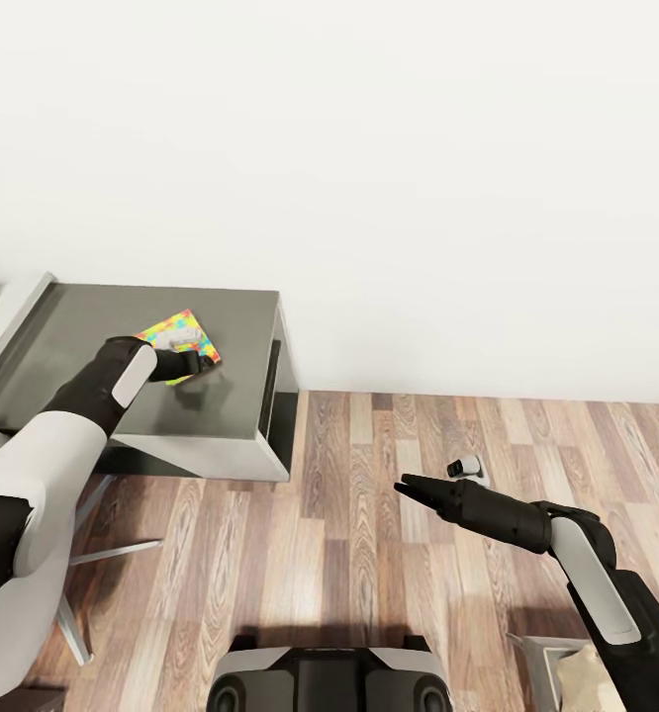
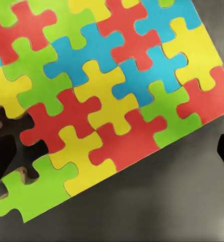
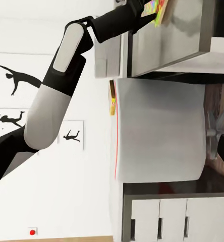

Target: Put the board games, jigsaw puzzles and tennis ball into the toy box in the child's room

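Our left gripper (image 1: 196, 362) sits over the jigsaw puzzle (image 1: 179, 334) lying flat on the dark tabletop (image 1: 82, 336), jaws spread. Fairly thick, light, stiff; we'd pinch an overhanging edge. Right gripper (image 1: 405, 485): over the wood floor.

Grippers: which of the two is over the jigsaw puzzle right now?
The left gripper. It is on the jigsaw puzzle on the dark table. The right gripper hangs over the wood floor, away from the table.
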